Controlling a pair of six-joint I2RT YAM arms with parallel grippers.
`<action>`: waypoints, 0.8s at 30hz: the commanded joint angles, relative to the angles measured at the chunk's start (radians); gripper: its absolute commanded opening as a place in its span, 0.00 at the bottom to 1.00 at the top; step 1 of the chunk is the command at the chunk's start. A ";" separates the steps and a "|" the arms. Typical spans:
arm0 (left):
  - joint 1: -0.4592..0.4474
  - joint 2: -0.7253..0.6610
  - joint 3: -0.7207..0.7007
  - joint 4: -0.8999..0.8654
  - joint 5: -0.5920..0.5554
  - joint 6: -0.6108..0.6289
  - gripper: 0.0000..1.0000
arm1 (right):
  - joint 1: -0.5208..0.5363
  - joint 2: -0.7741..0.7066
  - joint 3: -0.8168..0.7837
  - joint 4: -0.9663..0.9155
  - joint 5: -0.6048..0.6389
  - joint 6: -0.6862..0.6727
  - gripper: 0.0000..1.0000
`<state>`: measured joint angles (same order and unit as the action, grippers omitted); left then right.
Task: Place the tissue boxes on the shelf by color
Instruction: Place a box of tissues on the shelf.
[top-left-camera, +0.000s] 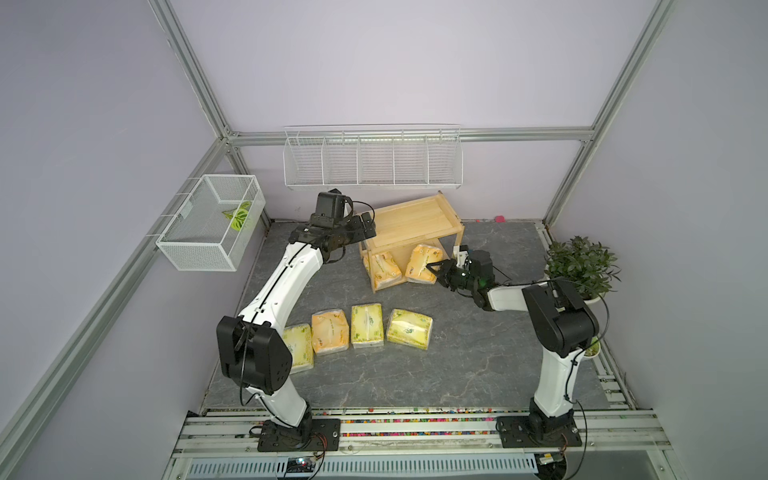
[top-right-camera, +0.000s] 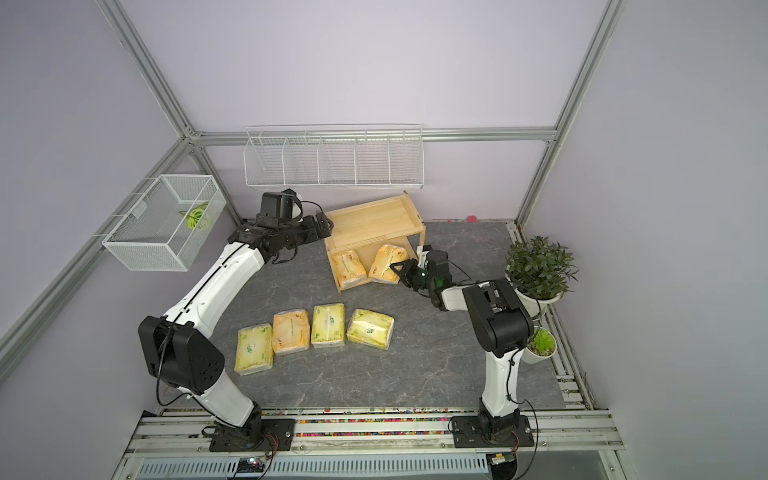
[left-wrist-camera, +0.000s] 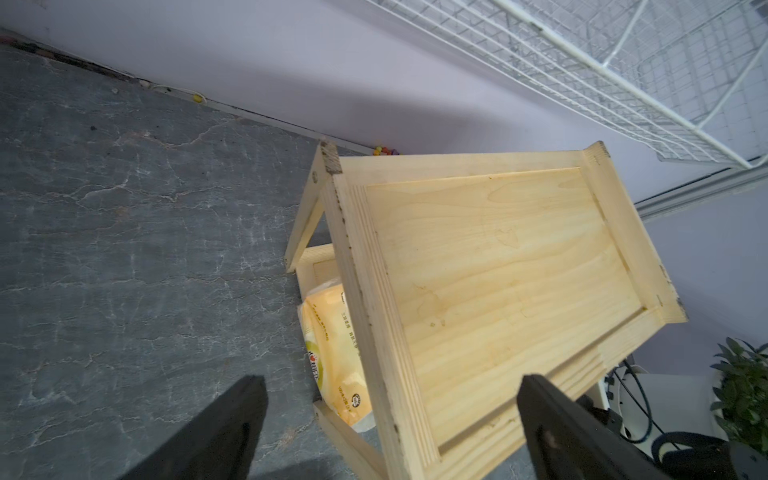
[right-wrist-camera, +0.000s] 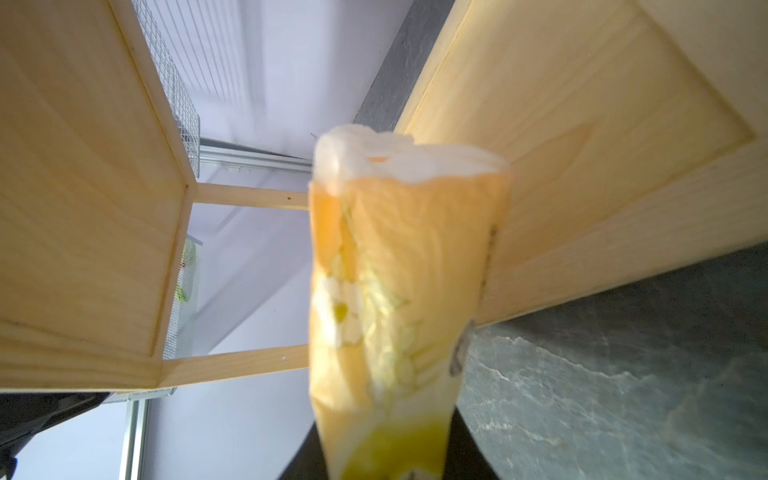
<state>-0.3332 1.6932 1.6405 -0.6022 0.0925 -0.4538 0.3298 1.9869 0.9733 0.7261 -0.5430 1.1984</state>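
The light wooden shelf (top-left-camera: 409, 226) (top-right-camera: 374, 224) stands askew at the back of the table. My left gripper (top-left-camera: 368, 226) (left-wrist-camera: 390, 386) is open, its fingers either side of the rim at the top tray's left end (left-wrist-camera: 498, 291). An orange tissue box (top-left-camera: 382, 270) (left-wrist-camera: 336, 365) lies on the lower tier. My right gripper (top-left-camera: 434, 270) (right-wrist-camera: 382, 457) is shut on a second orange tissue box (top-left-camera: 422, 259) (right-wrist-camera: 399, 291), at the lower tier's right opening. In a row on the table lie a pale yellow-green box (top-right-camera: 253, 347), an orange one (top-right-camera: 291, 332) and two more yellow-green (top-right-camera: 328, 326) (top-right-camera: 370, 328).
A white wire divided rack (top-left-camera: 372, 158) hangs on the back wall above the shelf. A white mesh basket (top-left-camera: 212, 224) hangs on the left wall. A potted plant (top-left-camera: 582, 266) and a small succulent (top-right-camera: 540, 345) stand along the right edge.
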 joint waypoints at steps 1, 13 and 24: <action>0.005 0.028 0.004 0.010 -0.022 0.012 1.00 | 0.014 0.033 0.031 0.096 0.069 0.033 0.27; 0.005 0.088 0.005 -0.006 0.034 0.004 1.00 | 0.053 0.085 0.110 0.060 0.135 0.042 0.30; 0.005 0.079 -0.045 0.018 0.057 0.003 1.00 | 0.065 0.112 0.108 0.034 0.208 0.054 0.36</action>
<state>-0.3309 1.7779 1.6104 -0.5972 0.1329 -0.4545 0.3885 2.0804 1.0657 0.7578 -0.3698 1.2564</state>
